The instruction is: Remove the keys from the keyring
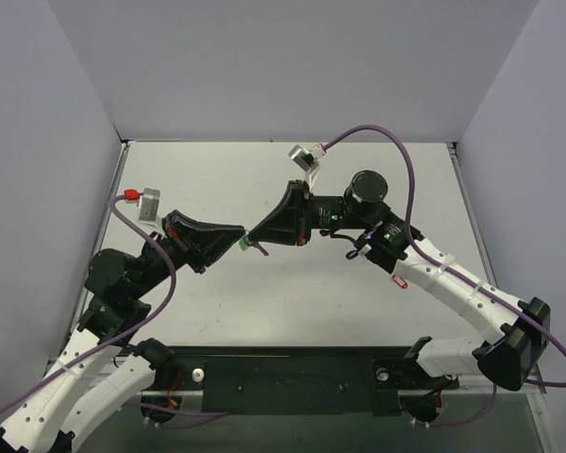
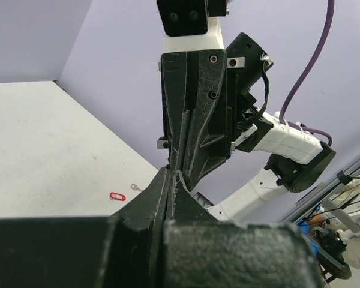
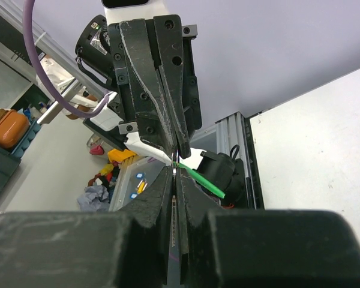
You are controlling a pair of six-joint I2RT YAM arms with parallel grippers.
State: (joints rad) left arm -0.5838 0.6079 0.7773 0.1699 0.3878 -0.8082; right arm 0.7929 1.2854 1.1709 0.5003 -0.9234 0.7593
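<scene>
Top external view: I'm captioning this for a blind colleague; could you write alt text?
Seen from above, two robot arms reach inward over a white table and meet tip to tip. The left gripper and right gripper are both shut, with a tiny green fob at the right gripper's tip.

Robotics lab test cell. White table (image 1: pixel 358 311) boxed in by plain lavender walls (image 1: pixel 292 66) at 9, 12 and 3 o'clock. Two white-and-black robot arms (image 1: pixel 453 283) on a black base plate (image 1: pixel 283 382) at 6 o'clock, purple cables (image 1: pixel 407 165) trailing off them. Right wrist view: aluminium frame rail (image 3: pixel 235 138) at table edge, orange case (image 3: pixel 6 129) at 9 o'clock, cluttered plastic bin (image 3: pixel 129 180) on the floor behind.
</scene>
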